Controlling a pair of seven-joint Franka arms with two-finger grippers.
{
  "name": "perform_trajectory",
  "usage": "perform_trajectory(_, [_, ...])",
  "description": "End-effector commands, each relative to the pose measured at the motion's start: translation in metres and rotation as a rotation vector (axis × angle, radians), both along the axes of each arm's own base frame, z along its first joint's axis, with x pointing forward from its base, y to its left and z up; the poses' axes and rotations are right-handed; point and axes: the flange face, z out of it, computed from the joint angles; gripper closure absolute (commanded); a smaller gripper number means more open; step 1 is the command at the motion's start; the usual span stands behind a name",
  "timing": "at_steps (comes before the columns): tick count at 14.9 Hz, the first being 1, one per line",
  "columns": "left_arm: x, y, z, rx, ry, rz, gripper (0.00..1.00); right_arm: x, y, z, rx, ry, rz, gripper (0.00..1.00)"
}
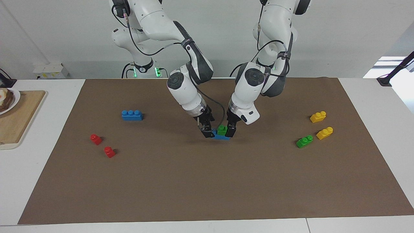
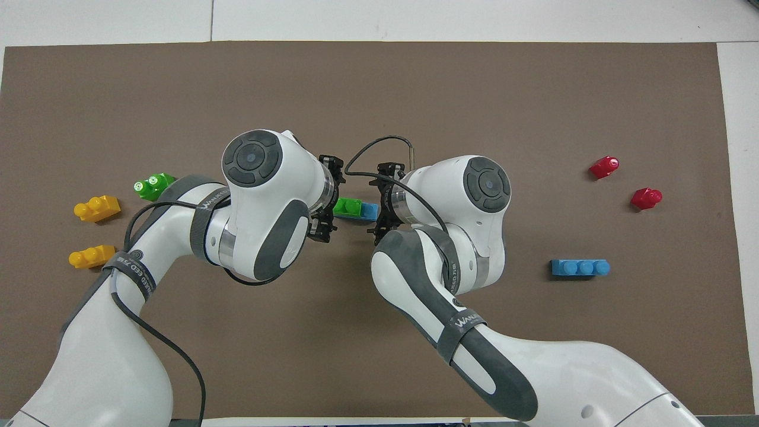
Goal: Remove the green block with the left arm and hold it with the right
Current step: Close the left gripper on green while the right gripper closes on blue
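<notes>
Both sets of jaws are above the middle of the mat, over one small stack. The left gripper (image 1: 230, 130) has its jaws spread wide above the green block (image 1: 222, 129), at the end toward the left arm; whether the fingers actually touch it, I cannot tell. The right gripper (image 1: 207, 132) is spread just as wide at the other end, fingertips above the blue brick (image 1: 221, 136) underneath. The green block sits on top of that blue brick, studs up, between the two grippers.

Moving outward: a second blue brick (image 1: 132, 115) lies toward the right arm's end, with two red pieces (image 1: 96, 138) farther from the robots. Toward the left arm's end sit two yellow bricks (image 1: 318, 116) and a lighter green brick (image 1: 304, 141). The brown mat (image 1: 207, 187) covers the white surface (image 1: 38, 181).
</notes>
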Motion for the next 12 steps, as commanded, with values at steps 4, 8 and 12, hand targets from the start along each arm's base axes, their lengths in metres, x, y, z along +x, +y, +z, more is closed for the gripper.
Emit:
perform_trajectory(4, [-0.005, -0.004, -0.016, -0.005, 0.008, 0.018, 0.0, 0.008, 0.005, -0.018, 0.009, -0.022, -0.04, 0.0])
perform_trajectory(8, [-0.008, -0.003, -0.02, -0.002, 0.012, 0.014, 0.0, -0.009, 0.019, -0.033, -0.008, -0.002, -0.007, 0.0])
perform_trajectory(12, [-0.007, -0.002, -0.022, -0.008, -0.002, 0.019, 0.0, -0.012, 0.018, -0.037, -0.012, -0.013, -0.011, 0.0])
